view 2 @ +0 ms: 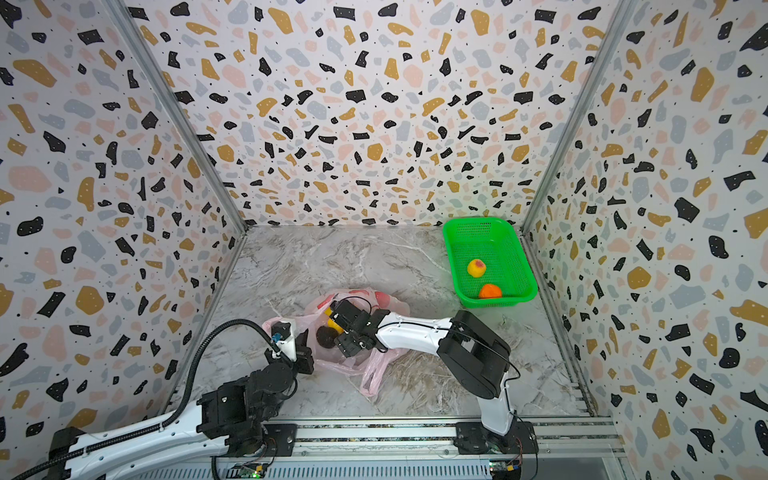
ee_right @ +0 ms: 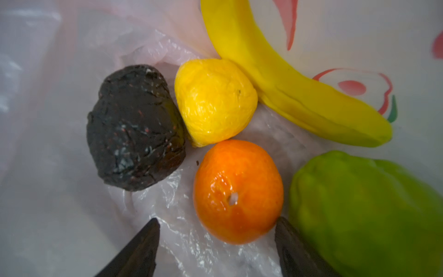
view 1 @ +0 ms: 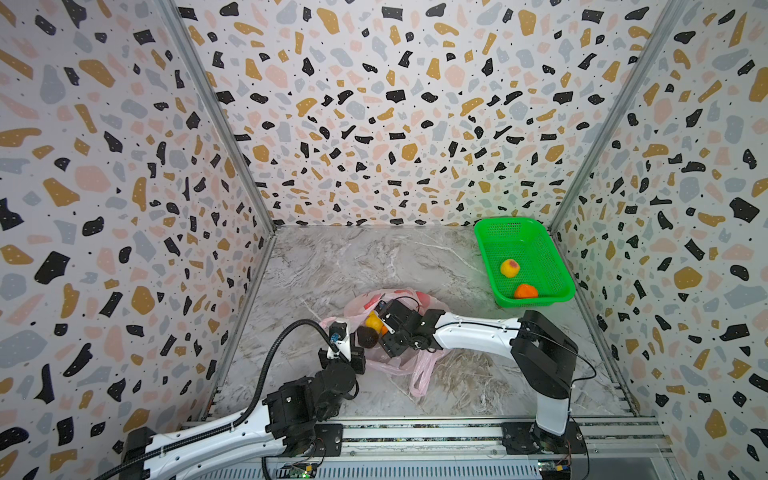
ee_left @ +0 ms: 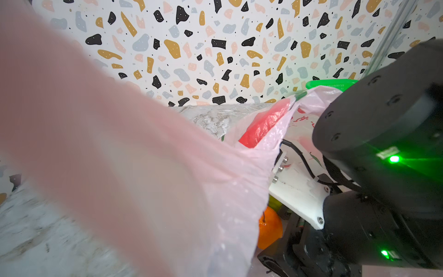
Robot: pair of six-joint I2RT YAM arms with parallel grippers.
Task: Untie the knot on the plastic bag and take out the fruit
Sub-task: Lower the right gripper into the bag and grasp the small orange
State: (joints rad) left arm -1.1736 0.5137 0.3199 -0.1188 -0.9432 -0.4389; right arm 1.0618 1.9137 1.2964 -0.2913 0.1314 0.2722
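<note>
Pink bag (view 1: pixel 395 361) lies open; left jaws clamp its rim, right jaws gape above a tangerine (ee_right: pixel 237 191). Marble tabletop (view 1: pixel 353 257) meets terrazzo walls (view 1: pixel 374 104).

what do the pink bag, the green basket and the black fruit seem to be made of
The plastic bag: thin translucent plastic film, with glossy crinkles.
The green basket: rigid moulded plastic, going by its perforated mesh walls.
The avocado: probably painted foam or soft rubber; glossy, cracked skin with pale flecks.

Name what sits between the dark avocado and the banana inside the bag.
A round yellow fruit, pressed against the banana and close beside the avocado. The right wrist view shows it.
</note>
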